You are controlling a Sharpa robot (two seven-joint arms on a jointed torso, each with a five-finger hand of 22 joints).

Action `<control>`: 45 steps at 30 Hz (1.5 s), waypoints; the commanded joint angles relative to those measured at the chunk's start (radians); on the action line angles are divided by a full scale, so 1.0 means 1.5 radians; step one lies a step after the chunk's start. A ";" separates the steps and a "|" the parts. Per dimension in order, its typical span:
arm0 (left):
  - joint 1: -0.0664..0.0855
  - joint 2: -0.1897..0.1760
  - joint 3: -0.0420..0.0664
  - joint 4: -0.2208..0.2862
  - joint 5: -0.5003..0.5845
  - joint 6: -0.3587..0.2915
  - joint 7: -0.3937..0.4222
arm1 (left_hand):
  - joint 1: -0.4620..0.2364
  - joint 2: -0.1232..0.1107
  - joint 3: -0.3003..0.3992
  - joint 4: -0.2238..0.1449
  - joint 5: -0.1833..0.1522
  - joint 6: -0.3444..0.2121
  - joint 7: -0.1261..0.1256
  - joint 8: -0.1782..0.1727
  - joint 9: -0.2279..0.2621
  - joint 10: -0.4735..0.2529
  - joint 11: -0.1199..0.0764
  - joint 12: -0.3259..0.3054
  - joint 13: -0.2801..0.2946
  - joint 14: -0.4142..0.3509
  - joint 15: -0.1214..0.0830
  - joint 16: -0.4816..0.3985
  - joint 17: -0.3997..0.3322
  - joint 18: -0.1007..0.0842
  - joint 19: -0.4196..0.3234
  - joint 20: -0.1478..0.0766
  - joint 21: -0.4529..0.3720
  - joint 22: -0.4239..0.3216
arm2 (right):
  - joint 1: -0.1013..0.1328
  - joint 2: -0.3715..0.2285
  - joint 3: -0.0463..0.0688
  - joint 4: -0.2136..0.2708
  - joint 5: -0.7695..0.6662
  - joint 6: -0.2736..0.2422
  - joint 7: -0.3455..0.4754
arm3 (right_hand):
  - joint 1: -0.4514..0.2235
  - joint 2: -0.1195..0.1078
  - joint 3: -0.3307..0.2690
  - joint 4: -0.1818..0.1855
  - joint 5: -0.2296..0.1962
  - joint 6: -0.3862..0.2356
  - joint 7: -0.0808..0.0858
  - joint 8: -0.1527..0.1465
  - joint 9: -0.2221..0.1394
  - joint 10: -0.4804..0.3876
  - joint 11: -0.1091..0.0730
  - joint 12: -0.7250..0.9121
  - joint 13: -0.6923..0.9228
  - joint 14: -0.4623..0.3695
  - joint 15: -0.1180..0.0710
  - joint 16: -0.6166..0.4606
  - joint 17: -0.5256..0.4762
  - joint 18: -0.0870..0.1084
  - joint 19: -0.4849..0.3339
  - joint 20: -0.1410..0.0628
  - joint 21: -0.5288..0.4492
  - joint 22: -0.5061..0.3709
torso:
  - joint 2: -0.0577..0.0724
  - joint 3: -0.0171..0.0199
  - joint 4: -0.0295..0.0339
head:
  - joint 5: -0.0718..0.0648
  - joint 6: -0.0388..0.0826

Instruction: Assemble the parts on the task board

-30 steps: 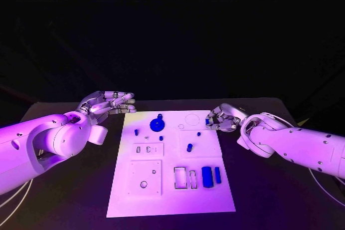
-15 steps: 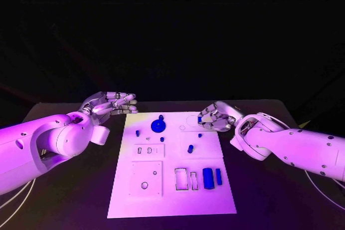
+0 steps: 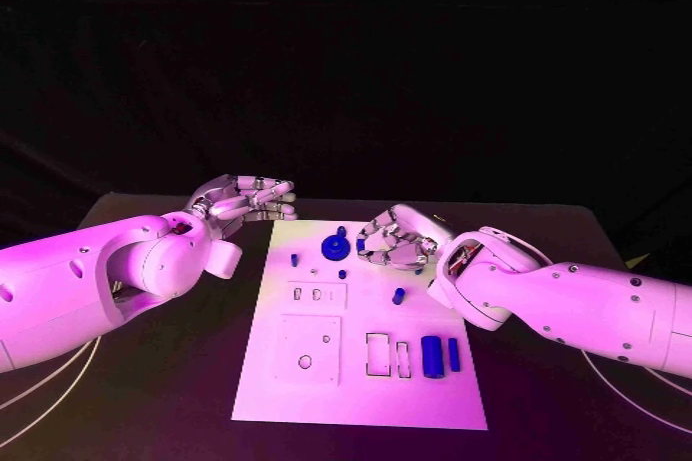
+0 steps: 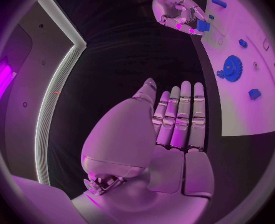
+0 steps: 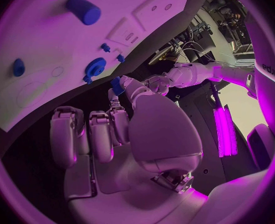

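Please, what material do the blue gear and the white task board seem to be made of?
The blue gear looks like matte plastic, perhaps printed: its colour is even and opaque, with no metallic glint. The task board looks like a rigid white plate, probably plastic or painted board: it lies flat with clean recessed slots and a dull sheen. The pictures cannot confirm either material.

White task board [image 3: 361,381] on a black table [image 3: 173,381], little blue parts on it, including a blue gear [image 3: 336,246]. Hands [image 3: 248,199] look silver, arms [image 3: 577,306] white, I think.
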 commanded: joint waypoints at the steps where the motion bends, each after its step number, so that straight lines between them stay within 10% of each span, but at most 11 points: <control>1: 0.000 0.003 0.000 0.001 0.000 0.013 0.003 | -0.008 0.001 0.000 0.002 -0.002 -0.003 0.005 0.002 0.001 -0.002 -0.002 0.004 0.001 0.004 0.001 -0.001 -0.001 0.003 0.001 0.003 -0.003 -0.001 | -0.001 0.019 -0.002 -0.006 -0.050 0.024 -0.016 | -0.005 0.003 -0.001 0.005 -0.004 0.004 -0.001 0.002 0.001 0.003 0.001 0.003 0.015 0.064 -0.006 0.003 0.147 -0.012 0.005 -0.002 0.003 0.081 | 0.000 -0.0003 0.0006 | 0.014 -0.004; 15: 0.000 0.005 0.000 0.003 0.000 0.014 0.002 | -0.008 0.001 0.000 0.002 -0.002 -0.003 0.005 0.002 0.001 -0.002 -0.002 0.004 0.001 0.004 0.001 -0.001 -0.001 0.003 0.001 0.003 -0.003 -0.001 | -0.017 0.079 -0.013 -0.032 -0.139 0.054 -0.031 | -0.006 0.003 -0.001 0.005 -0.006 0.005 -0.001 0.002 0.001 0.004 0.001 0.004 0.016 0.065 -0.006 0.004 0.149 -0.012 0.006 -0.002 0.003 0.082 | 0.001 0.0008 -0.0014 | 0.037 -0.018; 45: 0.000 0.003 0.000 0.006 0.000 0.016 0.001 | -0.007 0.001 0.001 0.002 -0.002 -0.003 0.004 0.002 0.001 -0.003 -0.002 0.004 0.001 0.005 0.001 -0.002 -0.001 0.003 0.002 0.003 -0.004 -0.001 | -0.039 0.120 -0.021 -0.053 -0.213 0.101 -0.066 | -0.012 0.001 -0.003 0.007 -0.014 0.004 -0.001 0.000 0.001 0.002 0.001 0.002 0.014 0.064 -0.006 0.003 0.148 -0.011 0.003 -0.002 0.000 0.079 | 0.000 0.0003 -0.0005 | 0.037 -0.028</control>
